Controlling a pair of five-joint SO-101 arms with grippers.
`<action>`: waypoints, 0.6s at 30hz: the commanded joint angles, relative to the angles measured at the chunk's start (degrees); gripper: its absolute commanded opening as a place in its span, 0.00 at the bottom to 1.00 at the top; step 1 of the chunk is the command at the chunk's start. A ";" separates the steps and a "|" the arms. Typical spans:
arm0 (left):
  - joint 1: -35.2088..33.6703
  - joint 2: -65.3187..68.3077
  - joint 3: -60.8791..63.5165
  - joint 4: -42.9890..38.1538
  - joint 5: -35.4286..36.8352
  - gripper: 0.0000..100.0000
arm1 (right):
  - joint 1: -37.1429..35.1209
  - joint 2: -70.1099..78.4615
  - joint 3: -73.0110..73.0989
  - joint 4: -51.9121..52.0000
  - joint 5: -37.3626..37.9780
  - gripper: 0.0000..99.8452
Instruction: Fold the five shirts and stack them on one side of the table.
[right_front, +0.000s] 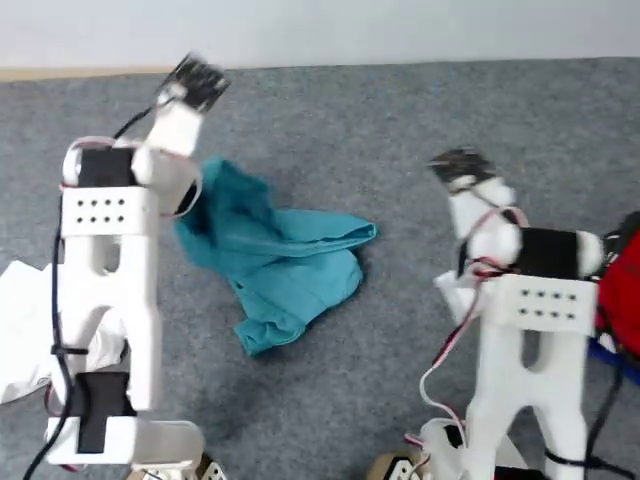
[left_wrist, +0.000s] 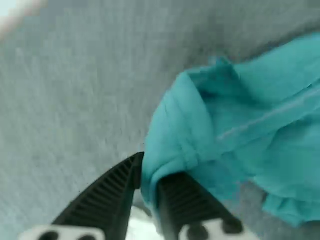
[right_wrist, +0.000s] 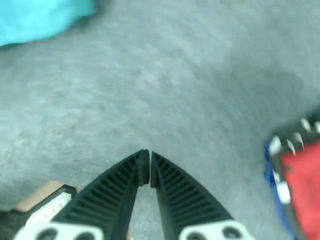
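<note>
Teal shirt (right_front: 285, 262) lies crumpled on the counter (right_front: 420, 120) between the arms, one edge nipped in the left pincer (left_wrist: 148, 190) — the right pincer (right_wrist: 150, 167) hangs closed on nothing — so best draw that edge out taut, flattening cloth before any fold.

Soft, matt, creased cloth for the teal shirt (right_front: 285, 260). Rough, fuzzy grey matting over the table (right_front: 400, 150) — matt too. Ribbed black plastic on left gripper (left_wrist: 150, 170) and right gripper (right_wrist: 146, 167) — smooth white plastic for the arm shells (right_front: 105, 260).
</note>
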 joint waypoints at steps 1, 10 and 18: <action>-5.36 -0.62 9.27 -8.79 0.53 0.00 | -5.85 4.18 0.00 -1.54 0.18 0.01; -18.90 -0.62 19.56 -16.88 0.70 0.00 | -20.88 16.22 -4.84 -1.80 -3.69 0.01; -27.87 -0.62 19.82 -16.53 0.53 0.01 | -32.66 24.31 -8.35 -1.19 -6.77 0.15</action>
